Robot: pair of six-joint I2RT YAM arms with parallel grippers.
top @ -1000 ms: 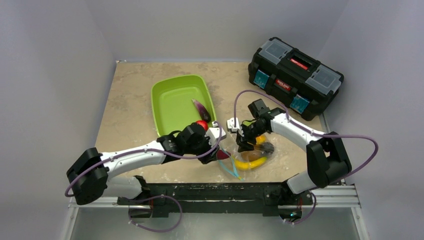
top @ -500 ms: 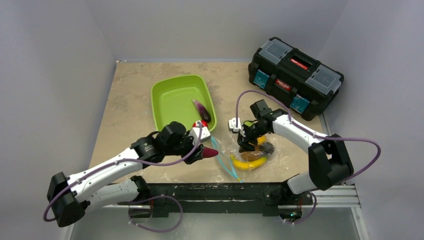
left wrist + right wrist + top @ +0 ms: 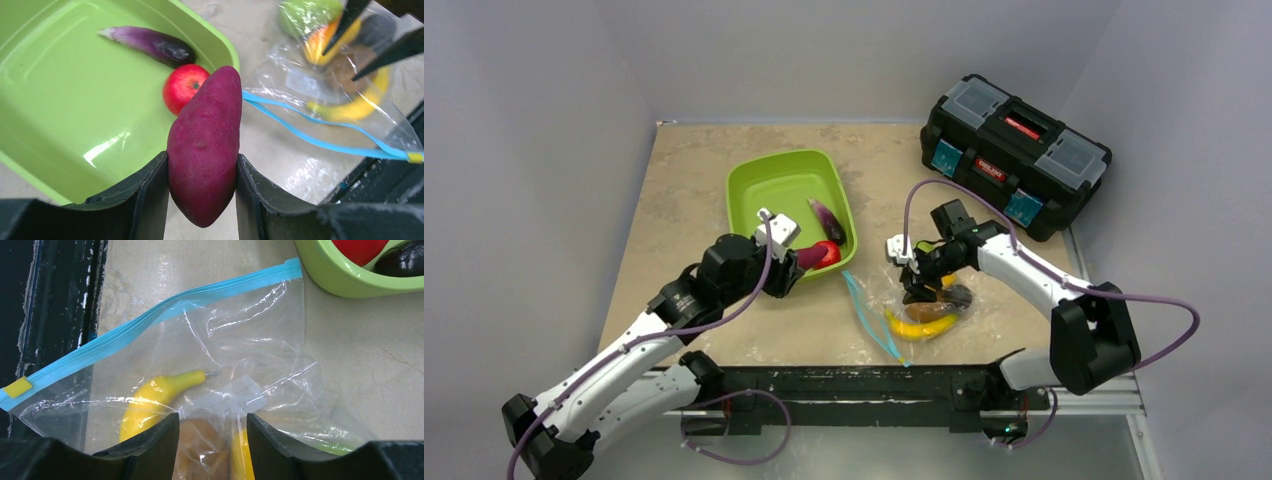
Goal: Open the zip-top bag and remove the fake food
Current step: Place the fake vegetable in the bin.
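Observation:
My left gripper (image 3: 807, 259) is shut on a dark magenta sweet potato (image 3: 202, 150) and holds it over the near right rim of the lime-green tray (image 3: 764, 195). A red apple (image 3: 184, 87) and a purple eggplant (image 3: 150, 42) lie in the tray. The zip-top bag (image 3: 889, 305) lies right of the tray, its teal zipper (image 3: 150, 320) toward the table's front edge. My right gripper (image 3: 914, 288) is above the bag, its jaws half open over a brown kiwi (image 3: 205, 445) in the plastic. A yellow banana (image 3: 155, 395) and green and orange pieces are inside.
A black toolbox (image 3: 1014, 155) stands at the back right. The table's front edge and black rail (image 3: 844, 380) lie just beyond the bag's zipper end. Grey walls close in on both sides.
My left gripper has pulled back from the bag's mouth and swung left and farther toward the tray, carrying the magenta piece. My right gripper has stayed above the bag.

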